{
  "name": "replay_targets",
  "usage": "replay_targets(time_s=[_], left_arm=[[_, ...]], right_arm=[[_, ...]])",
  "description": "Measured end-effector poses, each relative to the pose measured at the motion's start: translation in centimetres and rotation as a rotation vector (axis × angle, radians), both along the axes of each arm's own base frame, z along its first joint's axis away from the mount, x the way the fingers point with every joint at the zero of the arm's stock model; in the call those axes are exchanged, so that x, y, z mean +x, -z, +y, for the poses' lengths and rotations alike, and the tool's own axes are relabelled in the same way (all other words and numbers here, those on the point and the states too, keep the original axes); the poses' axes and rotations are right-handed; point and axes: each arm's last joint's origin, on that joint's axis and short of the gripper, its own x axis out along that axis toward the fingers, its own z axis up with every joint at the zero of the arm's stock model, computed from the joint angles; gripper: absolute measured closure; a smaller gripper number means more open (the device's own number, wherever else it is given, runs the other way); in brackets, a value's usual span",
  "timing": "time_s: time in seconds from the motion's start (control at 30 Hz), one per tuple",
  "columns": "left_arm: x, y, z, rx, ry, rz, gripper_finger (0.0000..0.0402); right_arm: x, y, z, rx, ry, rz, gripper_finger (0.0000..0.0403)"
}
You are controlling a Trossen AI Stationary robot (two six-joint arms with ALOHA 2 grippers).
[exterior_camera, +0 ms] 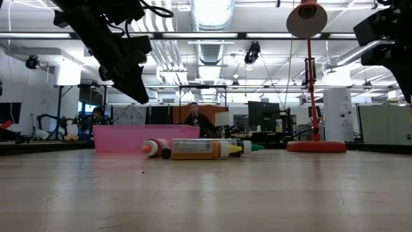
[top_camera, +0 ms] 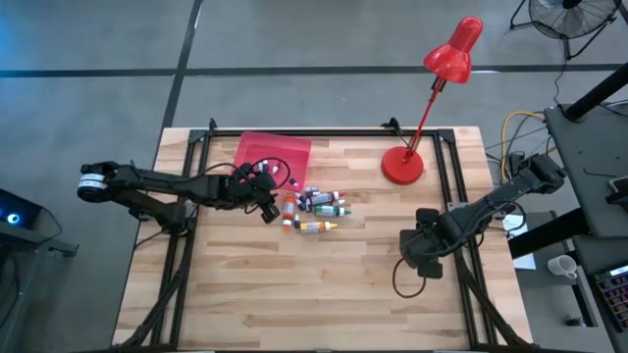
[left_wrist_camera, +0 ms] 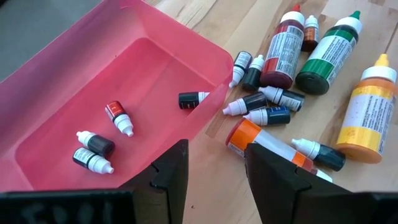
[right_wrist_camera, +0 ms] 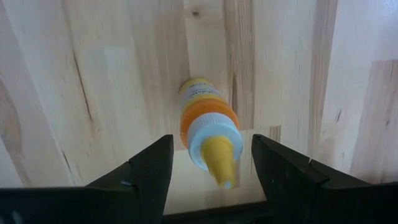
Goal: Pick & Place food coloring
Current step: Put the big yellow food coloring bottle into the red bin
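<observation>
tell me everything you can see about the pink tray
The pink tray is a shallow rectangular bin of glossy, slightly see-through plastic with rounded corners and low walls. It sits flat on the wooden table near its far edge. Four small dropper bottles lie on their sides inside it. More bottles lie on the table just outside one corner. The left gripper hovers, open, over that corner.

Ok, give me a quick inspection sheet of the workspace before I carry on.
Surface: wooden table, no spills seen.
Job's things: four small bottles in the tray; pile beside it; one yellow-capped bottle apart.
Clutter: red lamp.
Grippers: left gripper open, empty, by the tray's corner; right gripper open, astride the yellow-capped bottle.
Cables: black loop by the right arm.
Surroundings: person beyond the table.
</observation>
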Motion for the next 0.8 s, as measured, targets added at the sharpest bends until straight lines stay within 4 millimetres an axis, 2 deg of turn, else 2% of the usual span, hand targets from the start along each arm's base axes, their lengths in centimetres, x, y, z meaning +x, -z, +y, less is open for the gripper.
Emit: replay_targets(time_s=[0.27,0.8], left_arm=[[0.0,0.0,0.0,0.0,0.0,0.0,0.0271],[0.0,0.0,0.0,-0.001,-0.001,-0.001,0.0271]], right_arm=[[0.0,0.01,0.0,0.0,0.0,0.0,0.0201],[0.09,0.02,0.05,0.006,0.017,-0.012,0.0289]])
